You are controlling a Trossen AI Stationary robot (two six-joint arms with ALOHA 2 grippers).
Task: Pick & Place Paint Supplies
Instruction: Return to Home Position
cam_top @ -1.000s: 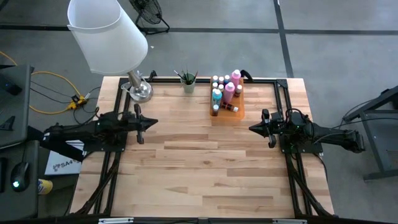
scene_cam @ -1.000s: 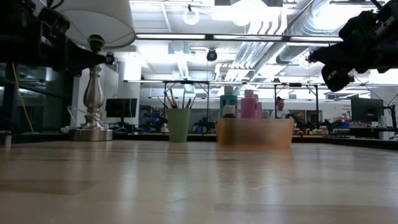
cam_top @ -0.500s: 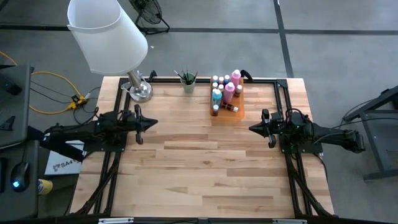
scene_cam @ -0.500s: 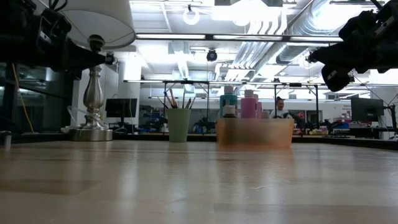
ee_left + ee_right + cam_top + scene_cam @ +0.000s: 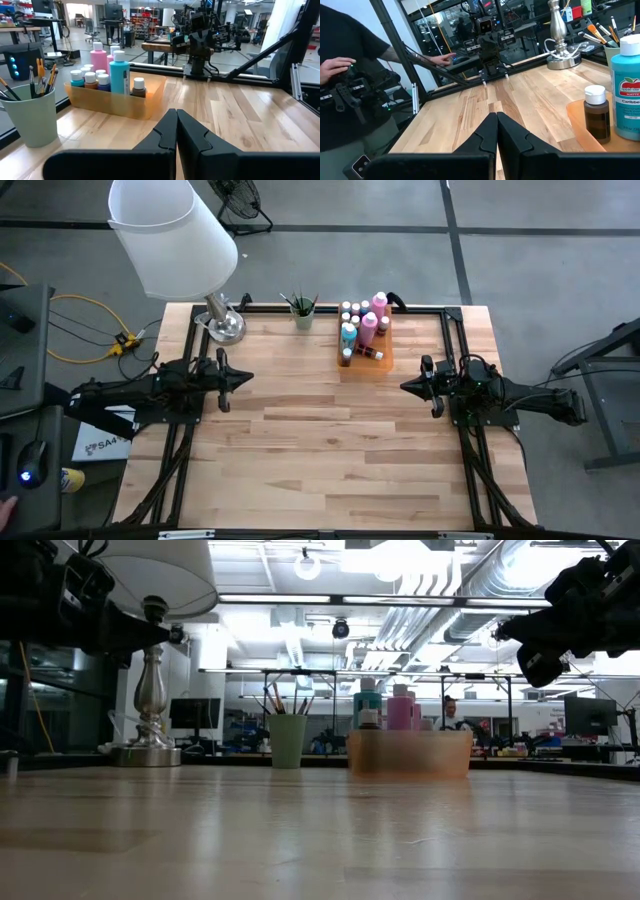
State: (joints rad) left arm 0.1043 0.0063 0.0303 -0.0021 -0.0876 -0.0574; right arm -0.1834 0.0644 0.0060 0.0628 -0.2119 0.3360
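— orange, see-through plastic tray (image 5: 365, 369): where does it sit on the pale wooden worktop (image 5: 320, 450)?
— against the back edge, a little toward the right corner. the small pale-capped paint bottles (image 5: 369, 326) stand packed inside it: pink, teal and brown, a few of the pink and teal ones taller than the rest.
— and the thin dark-handled paintbrushes (image 5: 300, 303)?
— standing in the pale green cup (image 5: 303, 317), also at the back edge. it is just beside the tray, on the side toward the left corner, and not touching it.
— anything else on the worktop?
— a lamp with a large white shade (image 5: 170, 230) on a silver base (image 5: 226, 326), in the back left corner.
— the left end effector (image 5: 248, 377)?
— above the worktop near the left edge, about halfway along it, pointing toward the middle. its two dark fingers (image 5: 167, 130) are pressed together with nothing between them.
— the right end effector (image 5: 405, 386)?
— a mirror of it, near the right edge, facing the left one across bare wood, well apart. its fingers are pressed together too, with nothing held. in the low view both hang clear of the surface, away from the tray and cup.
— anyone around?
— a person in a dark shirt (image 5: 345, 85) stands beyond the worktop's left edge, seen in the right wrist view, with one hand (image 5: 337, 64) raised by some equipment.
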